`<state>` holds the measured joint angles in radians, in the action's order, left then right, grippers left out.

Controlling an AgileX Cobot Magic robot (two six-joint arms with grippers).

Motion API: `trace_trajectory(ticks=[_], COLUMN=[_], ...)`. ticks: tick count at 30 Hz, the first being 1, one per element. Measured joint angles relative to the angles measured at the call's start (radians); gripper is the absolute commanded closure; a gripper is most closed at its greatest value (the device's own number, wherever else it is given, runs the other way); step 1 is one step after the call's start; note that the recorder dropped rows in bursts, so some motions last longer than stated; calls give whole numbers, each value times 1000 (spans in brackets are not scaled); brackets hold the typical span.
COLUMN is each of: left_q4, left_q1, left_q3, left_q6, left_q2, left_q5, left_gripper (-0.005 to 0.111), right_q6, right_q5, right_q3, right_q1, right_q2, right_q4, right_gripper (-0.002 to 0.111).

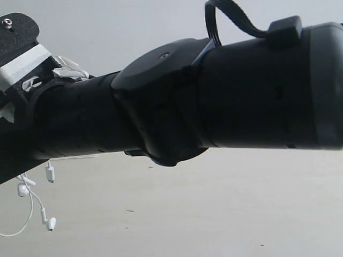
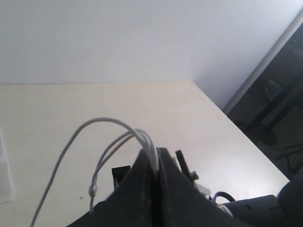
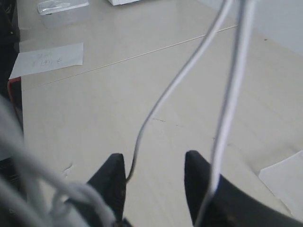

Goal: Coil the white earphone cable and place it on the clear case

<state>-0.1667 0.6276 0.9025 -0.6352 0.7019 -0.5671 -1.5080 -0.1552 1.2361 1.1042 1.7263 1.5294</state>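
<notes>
Exterior: very near arm (image 1: 241, 91), mostly blocked, tabletop (image 1: 214, 203) below. Wrist views: past jaws onto same tabletop.

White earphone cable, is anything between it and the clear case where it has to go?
Nothing visible blocks it. In the right wrist view the white earphone cable hangs above the table, and only a flat paper note lies near the clear case. An arm fills most of the exterior view.
</notes>
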Motion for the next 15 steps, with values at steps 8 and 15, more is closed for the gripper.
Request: trace_trajectory(ticks=[8, 15], left_q4=[0, 0], left_q1=[0, 0], left_q3=[0, 0], left_q6=[0, 0], left_q2=[0, 0], left_q5=[0, 16], left_gripper=[107, 107], right_q6=[0, -4], right_q5=[0, 11], right_q3=[0, 0], right_q1=[0, 0], right_q2=[0, 0], right_q4=[1, 1], right_gripper=[49, 32])
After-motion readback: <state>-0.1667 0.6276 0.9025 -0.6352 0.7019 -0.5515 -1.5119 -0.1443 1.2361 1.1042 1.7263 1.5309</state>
